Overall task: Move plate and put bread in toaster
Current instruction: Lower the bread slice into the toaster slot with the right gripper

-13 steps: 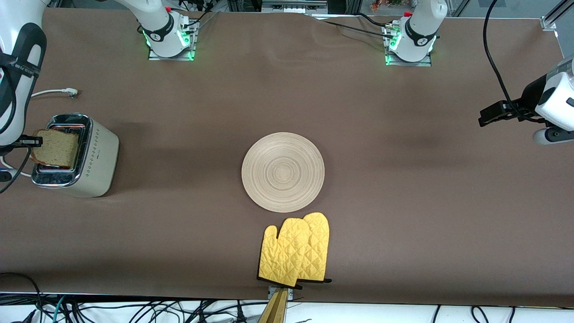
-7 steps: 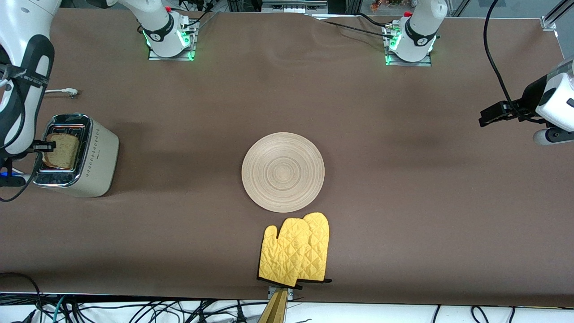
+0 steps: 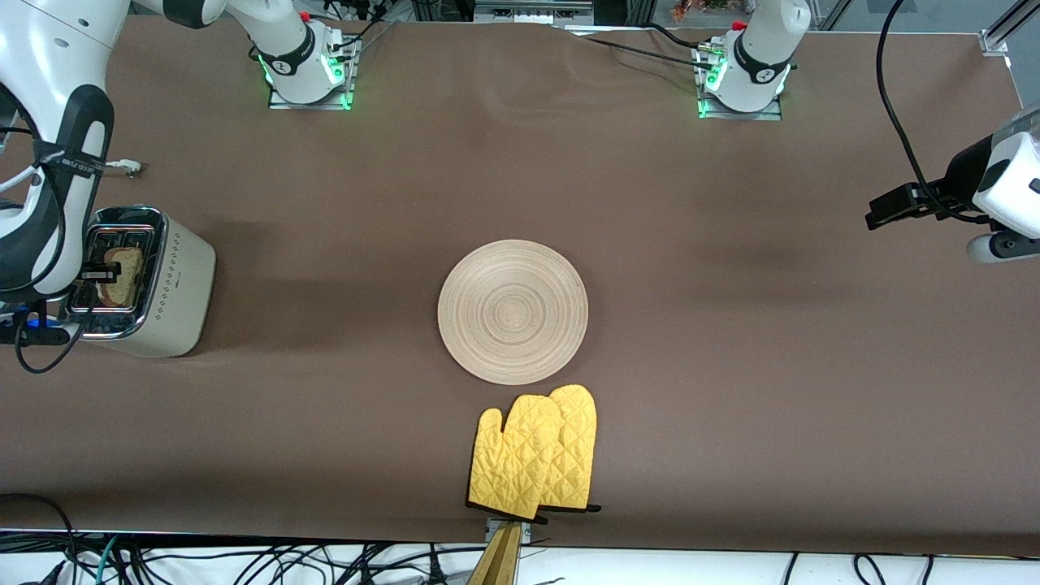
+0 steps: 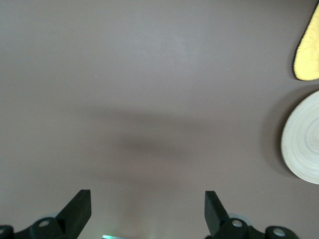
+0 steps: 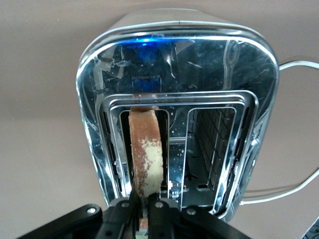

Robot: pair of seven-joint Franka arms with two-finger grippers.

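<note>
Right gripper (image 5: 142,211): low over the toaster (image 3: 166,284) at the right arm's end of the table, reaching down at a slant toward its chrome top. Fingers (image 5: 157,209) pinched together on the upper edge of the bread (image 5: 146,154).

Bread: standing on edge, only partway down in one of the two slots, crust edge up, speckled face toward the slot wall. A good part of it shows from the front view (image 3: 120,266). The second slot beside it has nothing in it but its wire cage.

Toaster: upright on the brown table cover (image 3: 731,366), dotted cream side turned toward the plate (image 3: 513,312), well apart from it. Its white cord (image 5: 294,64) trails off onto the table; the plug (image 3: 128,167) lies on the cloth farther from the front camera than the toaster.

Plate: flat on the table near the middle, ring grooves up, nothing on it. An edge of it also shows in the left wrist view (image 4: 303,139).

Oven mitts (image 3: 536,451): yellow quilted pair, overlapping, just beside the plate and nearer the front camera, close to the table edge.

Left gripper (image 4: 144,211): waiting in the air over bare cloth at the left arm's end of the table, fingers (image 4: 79,209) spread wide, nothing between them.
</note>
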